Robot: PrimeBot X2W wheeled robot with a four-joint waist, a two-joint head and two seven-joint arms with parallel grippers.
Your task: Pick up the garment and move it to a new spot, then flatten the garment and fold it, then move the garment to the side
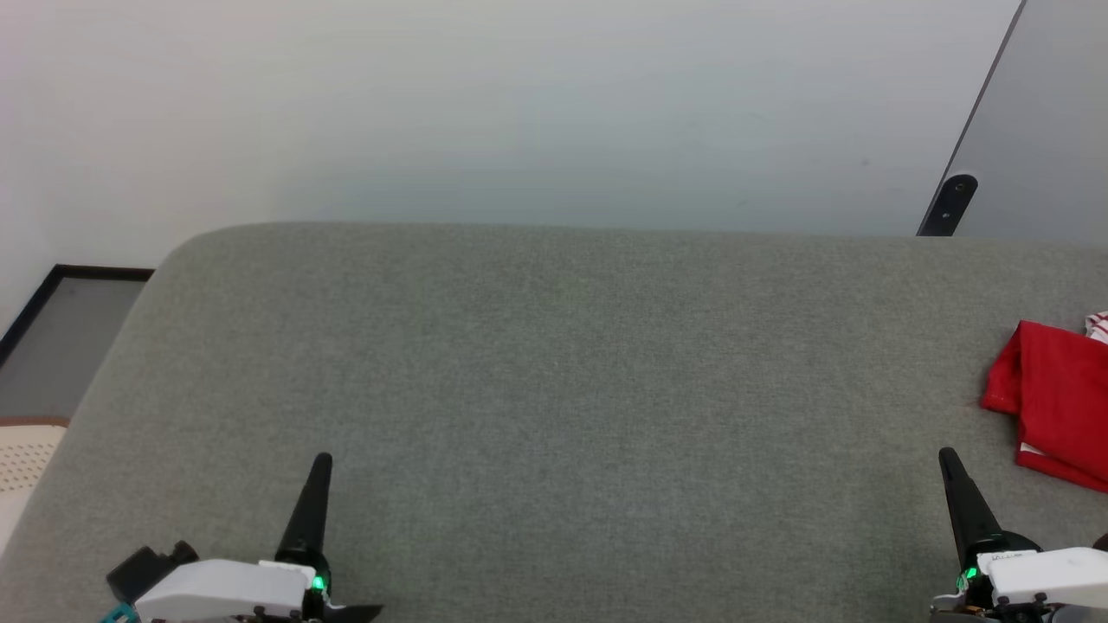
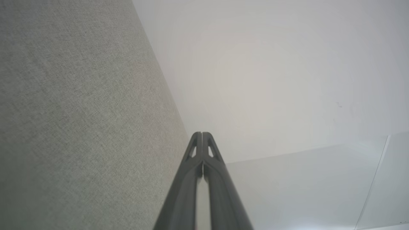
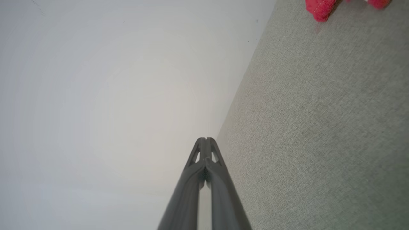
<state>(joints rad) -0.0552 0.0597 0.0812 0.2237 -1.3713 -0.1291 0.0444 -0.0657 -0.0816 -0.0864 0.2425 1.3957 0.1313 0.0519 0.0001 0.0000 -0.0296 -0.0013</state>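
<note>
Left gripper [image 1: 321, 460] tapering into long dark pointed fingers [image 1: 310, 512], right gripper [image 1: 947, 454] looking alike, glossy white wrist housings [image 1: 221, 588] gleaming behind them, small green lights [image 1: 318, 584] glowing at the finger bases, triangular cut-outs showing near the fingertips [image 2: 207, 136]

Folded garment [image 1: 1060, 398] cut off by right frame edge in head view; lettering hidden, top-cropped in right wrist view.

Grey fabric surface [image 1: 554, 363] lies bare across middle and left, giving a wide lane between left pincer [image 1: 322, 460] and right pincer [image 1: 946, 454], both pressed closed at the near edge. One obstacle on it: the folded red garment [image 1: 1052, 398] at the right edge, near the right pincer. Wall [image 1: 519, 112] bounds the far edge. A slanted grey panel [image 1: 1047, 121] with a dark foot [image 1: 950, 203] crowds the far right corner.
</note>
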